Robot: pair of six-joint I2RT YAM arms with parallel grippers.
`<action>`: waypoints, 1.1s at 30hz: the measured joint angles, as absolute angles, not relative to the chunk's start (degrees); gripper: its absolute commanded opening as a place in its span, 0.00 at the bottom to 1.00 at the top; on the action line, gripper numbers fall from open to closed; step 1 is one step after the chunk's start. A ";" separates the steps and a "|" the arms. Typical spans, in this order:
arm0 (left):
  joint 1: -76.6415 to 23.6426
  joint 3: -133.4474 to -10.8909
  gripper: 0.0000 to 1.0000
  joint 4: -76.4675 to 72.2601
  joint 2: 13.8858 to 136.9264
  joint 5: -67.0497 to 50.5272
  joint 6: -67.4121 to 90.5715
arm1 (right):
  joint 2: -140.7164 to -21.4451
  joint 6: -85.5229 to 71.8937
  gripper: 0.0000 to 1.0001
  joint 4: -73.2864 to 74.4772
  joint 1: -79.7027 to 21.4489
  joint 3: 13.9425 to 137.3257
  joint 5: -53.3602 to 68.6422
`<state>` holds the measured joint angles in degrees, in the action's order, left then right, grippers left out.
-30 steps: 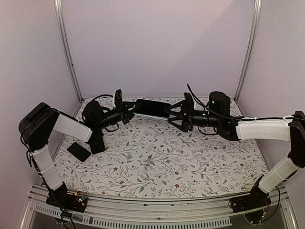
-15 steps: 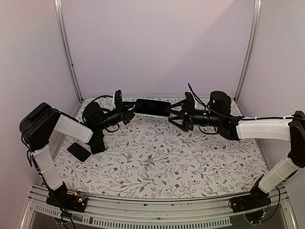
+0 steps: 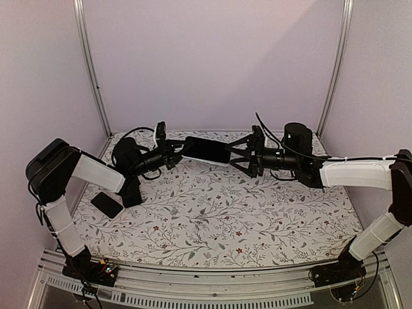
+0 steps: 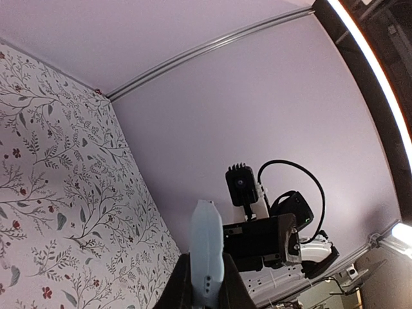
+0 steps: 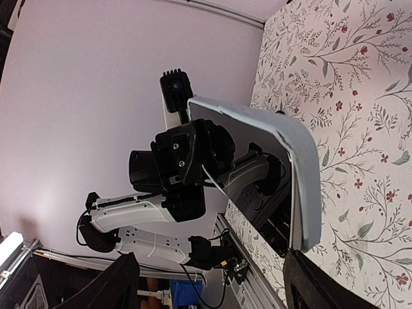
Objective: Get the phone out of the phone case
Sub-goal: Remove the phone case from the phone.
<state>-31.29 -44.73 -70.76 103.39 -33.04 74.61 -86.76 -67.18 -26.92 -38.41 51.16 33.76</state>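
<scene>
Starting at the left gripper (image 3: pixel 172 153), its jaws are seen pressed together on one short end of the phone case (image 3: pixel 206 149), which is held in the air above the far part of the table (image 3: pixel 212 212). In the left wrist view the pale case is seen edge-on, pinched between the two fingers (image 4: pixel 183 290) at the bottom of the frame. The phone (image 5: pixel 257 193) is seated inside the case, its dark glossy screen framed by the pale rim. At the opposite end, the right gripper (image 3: pixel 239 156) is held level with the case, its jaws spread wide to either side of that end; whether they touch the case cannot be told. Farther out, a dark flat slab (image 3: pixel 107 205) is laid on the floral table near the left arm. The scene is closed off behind by a plain lilac wall (image 3: pixel 212 64).
</scene>
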 measured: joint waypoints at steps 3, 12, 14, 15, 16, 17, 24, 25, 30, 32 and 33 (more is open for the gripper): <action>-31.33 -44.73 0.00 -69.65 103.31 -35.44 73.23 | -86.76 -67.16 0.79 -27.64 -37.78 51.16 33.67; -31.92 -44.23 0.00 -71.18 103.66 -37.06 77.34 | -87.02 -67.33 0.79 -31.27 -37.50 51.16 33.82; -31.92 -43.59 0.00 -71.24 103.63 -35.46 77.91 | -87.35 -67.37 0.79 -31.29 -37.50 51.16 33.80; -31.92 -43.31 0.00 -71.22 103.59 -34.81 77.93 | -87.50 -67.37 0.79 -31.27 -37.50 51.16 33.82; -31.90 -42.98 0.00 -71.02 103.46 -33.87 77.95 | -87.61 -67.37 0.79 -31.07 -37.50 51.16 33.76; -31.88 -42.76 0.00 -70.59 103.26 -33.08 77.93 | -87.61 -67.37 0.79 -30.87 -37.50 51.13 33.76; -31.79 -42.39 0.00 -68.14 102.65 -28.77 77.91 | -87.61 -67.31 0.79 -30.85 -37.50 51.13 33.76; -31.77 -42.37 0.00 -68.07 102.65 -28.23 78.02 | -87.61 -67.31 0.79 -30.85 -37.50 51.13 33.76; -31.77 -42.37 0.00 -68.31 102.67 -27.05 78.89 | -87.61 -67.31 0.79 -30.85 -37.50 51.13 33.74; -31.77 -42.37 0.00 -68.90 102.67 -26.72 79.46 | -87.61 -67.31 0.79 -30.85 -37.50 51.13 33.71; -31.75 -42.37 0.00 -69.45 102.65 -26.57 79.85 | -87.61 -67.31 0.79 -30.85 -37.50 51.13 33.71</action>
